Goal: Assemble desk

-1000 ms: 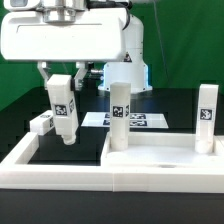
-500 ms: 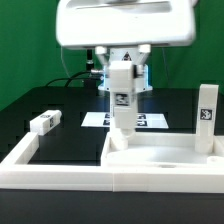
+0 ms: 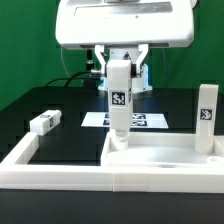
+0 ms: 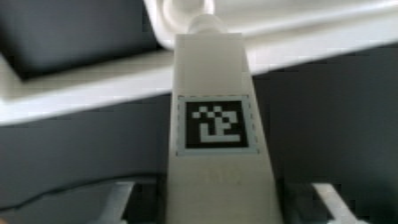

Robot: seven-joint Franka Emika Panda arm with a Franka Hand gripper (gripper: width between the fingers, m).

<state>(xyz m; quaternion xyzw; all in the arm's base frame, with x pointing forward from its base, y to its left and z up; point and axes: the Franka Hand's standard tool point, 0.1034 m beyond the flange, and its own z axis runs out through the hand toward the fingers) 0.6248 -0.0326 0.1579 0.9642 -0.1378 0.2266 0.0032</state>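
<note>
My gripper is shut on a white desk leg with a black-and-white tag, and holds it upright. The leg hangs over the left front corner of the white desk tabletop, which lies hollow side up at the front. Whether its lower end touches the panel I cannot tell. In the wrist view the leg runs straight out from between the fingers of the gripper, with the panel's rim beyond it. A second leg stands upright at the tabletop's right back corner. A third leg lies on the black table at the exterior view's left.
The marker board lies flat behind the tabletop, partly hidden by the held leg. A long white rim frames the black surface at the front and left. The arm's broad white housing fills the top of the exterior view.
My gripper has carried the leg from the exterior view's left to the middle, over the tabletop's left front corner. It now covers the leg that stands at the back corner. In the last second it rose slightly.
</note>
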